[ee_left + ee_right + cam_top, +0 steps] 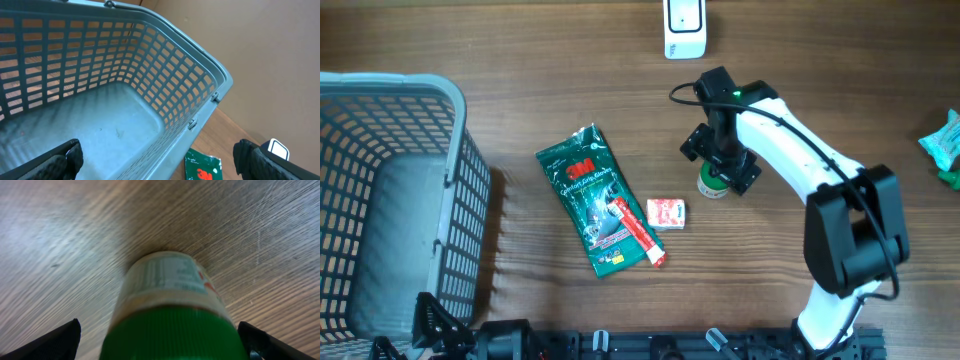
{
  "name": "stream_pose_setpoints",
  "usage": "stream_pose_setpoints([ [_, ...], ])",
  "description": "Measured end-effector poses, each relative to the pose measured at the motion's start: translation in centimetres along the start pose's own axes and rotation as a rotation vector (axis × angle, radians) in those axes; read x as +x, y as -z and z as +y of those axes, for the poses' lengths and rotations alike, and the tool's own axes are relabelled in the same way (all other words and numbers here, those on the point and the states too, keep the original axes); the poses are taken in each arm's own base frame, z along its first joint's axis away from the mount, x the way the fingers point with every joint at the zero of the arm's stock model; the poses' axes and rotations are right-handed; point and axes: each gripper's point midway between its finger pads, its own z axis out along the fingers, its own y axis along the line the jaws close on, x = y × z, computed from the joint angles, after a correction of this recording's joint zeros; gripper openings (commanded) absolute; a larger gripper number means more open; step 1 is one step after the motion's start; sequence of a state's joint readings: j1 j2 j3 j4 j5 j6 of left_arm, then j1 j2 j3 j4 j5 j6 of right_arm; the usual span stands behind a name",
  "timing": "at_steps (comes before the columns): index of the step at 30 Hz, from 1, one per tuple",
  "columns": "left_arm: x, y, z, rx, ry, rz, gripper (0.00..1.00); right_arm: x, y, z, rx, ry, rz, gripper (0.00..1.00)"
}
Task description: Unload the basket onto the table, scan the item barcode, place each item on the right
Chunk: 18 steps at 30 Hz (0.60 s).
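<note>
**Over the table: green-capped bottle sits between open right jaws**

Across the wooden table [570, 80], the biggest thing is the grey slatted basket [458, 150] at the left edge. The left gripper [157, 162] hangs above its inside with its jaws spread wide and nothing between them.

Next in size is the white right arm, reaching in from the lower right. Left of it, mid-table, lies a green 3M packet [582, 190] with a red tube [638, 232] across its lower right corner. A small red-and-white box [666, 213] lies just beside the tube. A white scanner [685, 28] stands at the far edge, and a teal packet [945, 145] shows at the right edge.

Smallest is the green-capped bottle [712, 185], upright on the wood just right of the box. The right gripper [720, 165] sits directly over it. In the right wrist view the cap fills the space between the two fingertips, with a gap on the left side only. Those jaws are fully spread and grip nothing.
</note>
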State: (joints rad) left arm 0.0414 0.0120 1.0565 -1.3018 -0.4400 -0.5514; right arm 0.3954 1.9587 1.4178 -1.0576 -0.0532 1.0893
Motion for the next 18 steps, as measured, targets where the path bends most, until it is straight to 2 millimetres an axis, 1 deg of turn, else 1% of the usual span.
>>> stream_pose_setpoints([
  [1,0.0,0.0,0.0,0.0,0.0,0.0,1.0,0.1,-0.6,-0.2,0.017,-0.012,0.011,0.96],
  [4,0.0,0.0,0.0,0.0,0.0,0.0,1.0,0.2,-1.6,-0.5,0.045,-0.035,0.026,0.93],
  [5,0.0,0.0,0.0,0.0,0.0,0.0,1.0,0.2,-1.7,-0.5,0.048,-0.04,0.026,0.93],
  [8,0.0,0.0,0.0,0.0,0.0,0.0,1.0,0.0,-2.1,-0.5,0.053,-0.047,0.021,0.86],
  [11,0.0,0.0,0.0,0.0,0.0,0.0,1.0,-0.1,-2.6,-0.3,0.056,-0.054,0.019,0.82],
  [13,0.0,0.0,0.0,0.0,0.0,0.0,1.0,-0.3,-2.9,-0.2,0.055,-0.054,0.016,0.79],
  [14,0.0,0.0,0.0,0.0,0.0,0.0,1.0,-0.3,-2.9,-0.2,0.056,-0.055,0.015,0.75],
  [16,0.0,0.0,0.0,0.0,0.0,0.0,1.0,-0.3,-2.9,-0.3,0.059,-0.06,0.013,0.72],
  [18,0.0,0.0,0.0,0.0,0.0,0.0,1.0,-0.3,-2.9,-0.3,0.061,-0.061,0.011,0.67],
])
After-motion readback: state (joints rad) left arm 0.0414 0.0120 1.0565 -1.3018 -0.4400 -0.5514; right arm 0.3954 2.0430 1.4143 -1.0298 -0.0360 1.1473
